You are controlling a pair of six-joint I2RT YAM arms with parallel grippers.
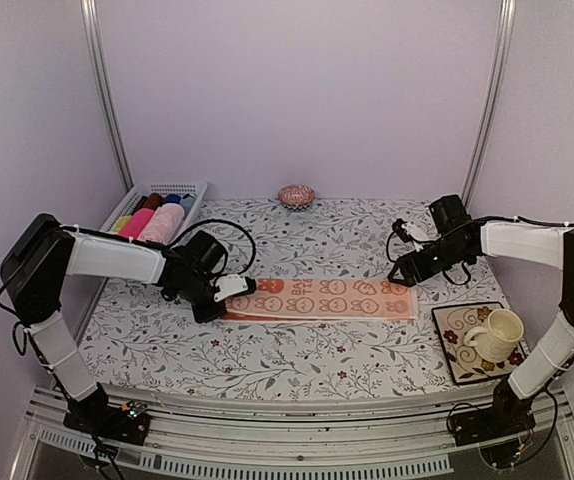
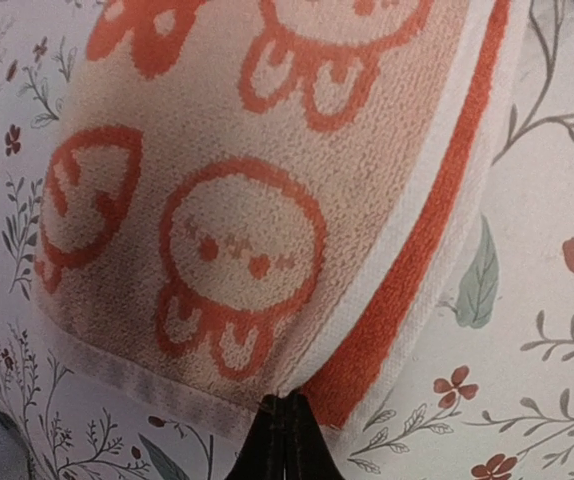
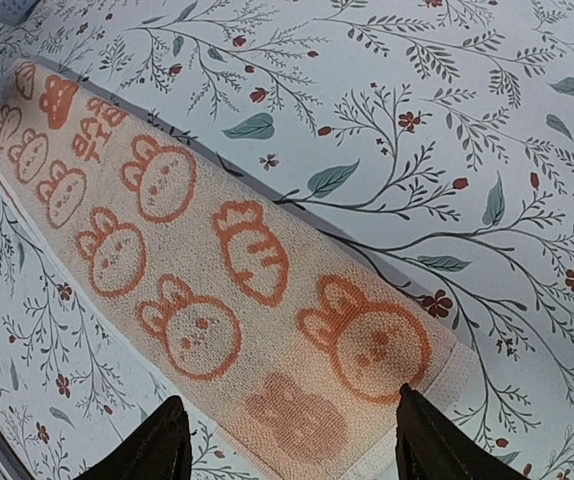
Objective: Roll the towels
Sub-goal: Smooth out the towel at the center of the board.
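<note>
A peach-orange towel (image 1: 317,298) with orange bunny and carrot prints lies folded into a long strip across the middle of the table. My left gripper (image 1: 229,292) is at its left end. In the left wrist view the black fingertips (image 2: 287,405) are pressed together on the towel's (image 2: 217,200) near edge, beside its orange border stripe. My right gripper (image 1: 404,272) hovers over the strip's right end, open. Its two fingers straddle the towel's (image 3: 197,290) width without touching it. A light pink rolled towel (image 1: 163,222) lies in the basket at the back left.
A white basket (image 1: 185,187) at the back left holds several rolled cloths, among them a magenta one (image 1: 137,222). A pink patterned ball (image 1: 296,195) sits at the back centre. A cream mug (image 1: 497,335) stands on a floral tile (image 1: 454,352) at the front right.
</note>
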